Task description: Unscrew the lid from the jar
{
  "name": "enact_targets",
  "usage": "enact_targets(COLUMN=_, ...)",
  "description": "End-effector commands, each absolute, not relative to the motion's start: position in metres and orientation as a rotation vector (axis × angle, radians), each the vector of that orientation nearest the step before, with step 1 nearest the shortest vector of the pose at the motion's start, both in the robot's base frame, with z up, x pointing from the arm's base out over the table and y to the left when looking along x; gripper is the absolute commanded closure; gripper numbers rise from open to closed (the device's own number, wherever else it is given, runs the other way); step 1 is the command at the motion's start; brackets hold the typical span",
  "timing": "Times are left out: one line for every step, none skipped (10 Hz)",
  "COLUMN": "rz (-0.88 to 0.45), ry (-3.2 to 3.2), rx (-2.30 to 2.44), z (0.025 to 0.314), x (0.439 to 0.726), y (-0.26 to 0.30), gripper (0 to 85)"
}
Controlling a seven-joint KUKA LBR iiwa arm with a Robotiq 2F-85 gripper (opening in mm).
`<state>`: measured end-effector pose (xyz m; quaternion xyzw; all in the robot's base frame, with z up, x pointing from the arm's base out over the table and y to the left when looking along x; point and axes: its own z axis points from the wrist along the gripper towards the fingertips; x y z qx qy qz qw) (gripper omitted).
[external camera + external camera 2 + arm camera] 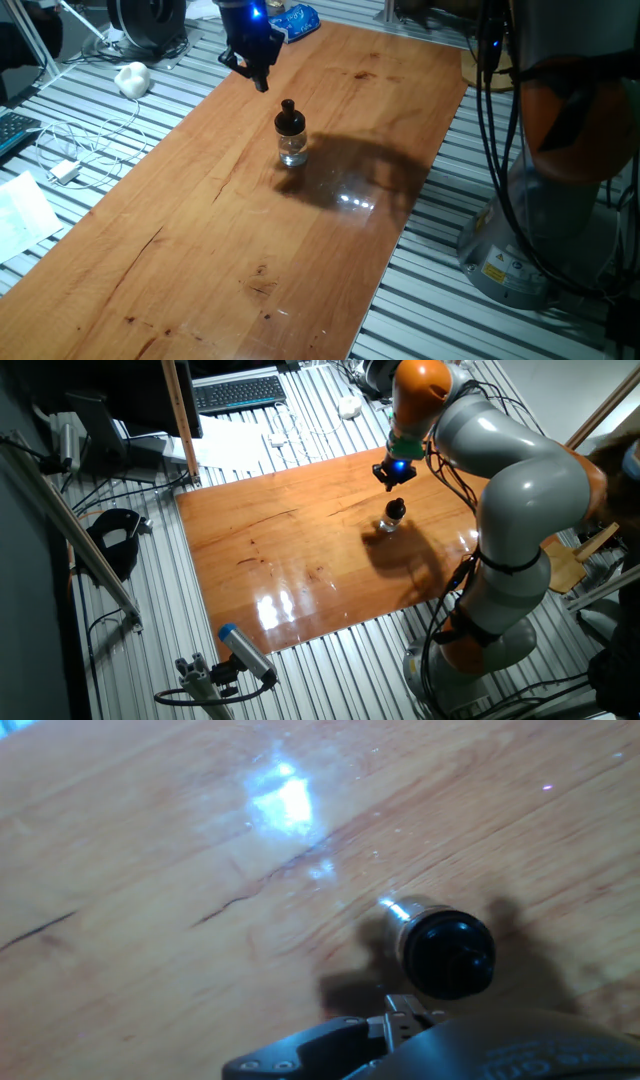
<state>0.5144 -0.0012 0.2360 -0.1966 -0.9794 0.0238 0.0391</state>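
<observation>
The jar (293,151) is a small clear glass cylinder standing upright near the middle of the wooden table (200,230). The black lid (289,119), with a narrow knob on top, sits on the jar. My gripper (261,80) hangs above the table, up and to the left of the lid, touching nothing. Its fingers look pressed together and hold nothing. In the other fixed view the gripper (394,478) is just above the lid (396,509). In the hand view the lid (449,955) shows from above at the lower right, with the glass of the jar (398,910) beside it.
The table lies on a ribbed metal bench (110,130). A white cable and plug (65,170) and a white lump (132,78) lie left of the table. A blue bag (292,22) sits at the far end. The arm's base (545,230) stands to the right.
</observation>
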Motion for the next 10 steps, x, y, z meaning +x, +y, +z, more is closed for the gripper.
enact_targets(rz=0.100, ry=-3.023, rx=-0.606, z=0.236, x=0.514, y=-0.001, gripper=51.0)
enact_targets(rz=0.124, ry=-3.040, rx=-0.609, z=0.236, x=0.514, y=-0.001, gripper=34.0)
enact_targets(rz=0.124, ry=-3.049, rx=-0.599, z=0.234, x=0.515, y=-0.006, gripper=17.0)
enact_targets(rz=0.124, ry=-3.058, rx=-0.590, z=0.232, x=0.517, y=-0.014, gripper=17.0)
enact_targets(rz=0.124, ry=-3.060, rx=-0.571, z=0.230, x=0.517, y=-0.024, gripper=17.0)
enact_targets(rz=0.106, ry=-3.060, rx=-0.549, z=0.229, x=0.516, y=-0.035, gripper=17.0)
enact_targets(rz=0.106, ry=-3.061, rx=-0.533, z=0.228, x=0.514, y=-0.042, gripper=17.0)
enact_targets(rz=0.100, ry=-3.056, rx=-0.520, z=0.226, x=0.511, y=-0.049, gripper=17.0)
enact_targets(rz=0.090, ry=-3.058, rx=-0.505, z=0.226, x=0.509, y=-0.054, gripper=17.0)
enact_targets(rz=0.097, ry=-3.061, rx=-0.494, z=0.226, x=0.507, y=-0.057, gripper=17.0)
